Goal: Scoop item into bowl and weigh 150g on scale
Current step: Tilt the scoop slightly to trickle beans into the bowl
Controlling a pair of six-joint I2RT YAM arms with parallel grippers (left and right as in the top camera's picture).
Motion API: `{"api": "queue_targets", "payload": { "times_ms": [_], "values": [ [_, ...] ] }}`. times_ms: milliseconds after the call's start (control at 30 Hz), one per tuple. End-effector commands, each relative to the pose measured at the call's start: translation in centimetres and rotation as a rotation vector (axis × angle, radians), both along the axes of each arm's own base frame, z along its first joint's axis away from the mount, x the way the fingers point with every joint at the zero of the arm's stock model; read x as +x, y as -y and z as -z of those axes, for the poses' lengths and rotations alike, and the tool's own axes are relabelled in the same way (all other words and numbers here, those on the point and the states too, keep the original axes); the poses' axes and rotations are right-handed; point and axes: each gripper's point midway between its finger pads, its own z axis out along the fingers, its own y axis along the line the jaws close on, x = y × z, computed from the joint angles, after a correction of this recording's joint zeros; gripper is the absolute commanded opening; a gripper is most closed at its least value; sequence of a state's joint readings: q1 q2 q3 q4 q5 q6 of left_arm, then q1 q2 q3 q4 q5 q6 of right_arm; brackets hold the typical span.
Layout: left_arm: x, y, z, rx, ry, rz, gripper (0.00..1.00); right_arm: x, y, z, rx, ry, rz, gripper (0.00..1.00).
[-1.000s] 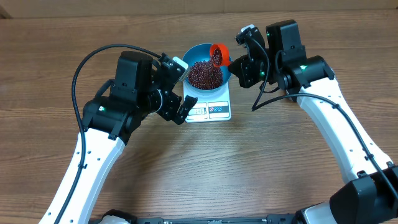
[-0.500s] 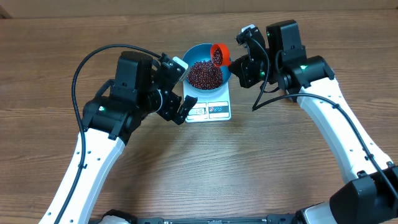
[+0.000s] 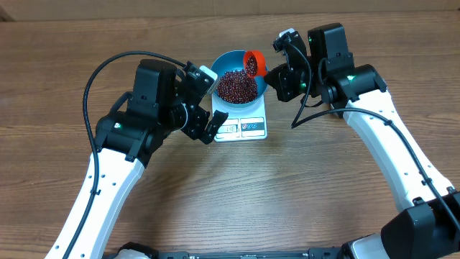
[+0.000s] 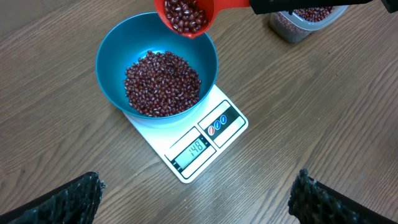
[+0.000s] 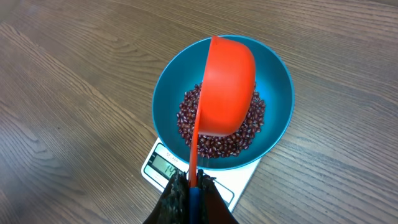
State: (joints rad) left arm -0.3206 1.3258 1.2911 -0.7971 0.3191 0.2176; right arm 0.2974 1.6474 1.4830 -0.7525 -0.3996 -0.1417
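The blue bowl [image 3: 224, 61] sits on the white scale [image 3: 244, 128] and holds a maroon heap of beans [image 3: 236, 86]. My right gripper [image 5: 194, 180] is shut on the handle of an orange-red scoop [image 5: 227, 87]. The scoop [image 4: 185, 15] is tilted over the bowl's far rim with beans still inside it. In the left wrist view the scale's display [image 4: 196, 149] reads 148. My left gripper [image 4: 196, 199] hovers open just left of the scale's front, with bare table between its fingers [image 4: 74, 199].
A clear plastic tub [image 4: 305, 18] with more beans stands beyond the scale, at the top right of the left wrist view. Wooden tabletop [image 3: 302, 187] surrounds the scale on all sides.
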Motion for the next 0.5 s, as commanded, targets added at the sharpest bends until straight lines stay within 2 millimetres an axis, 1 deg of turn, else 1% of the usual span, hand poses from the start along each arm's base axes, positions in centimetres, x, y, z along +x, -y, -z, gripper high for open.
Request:
{"api": "queue_targets", "payload": {
  "times_ms": [0, 467],
  "values": [
    [-0.12, 0.21, -1.0, -0.006, 0.032, 0.025, 1.0, 0.07, -0.22, -1.73, 0.01, 0.041, 0.0, 0.04],
    [-0.12, 0.21, -1.0, -0.006, 0.032, 0.025, 1.0, 0.03, -0.2, -1.68, 0.009, 0.038, 0.0, 0.04]
  ]
}}
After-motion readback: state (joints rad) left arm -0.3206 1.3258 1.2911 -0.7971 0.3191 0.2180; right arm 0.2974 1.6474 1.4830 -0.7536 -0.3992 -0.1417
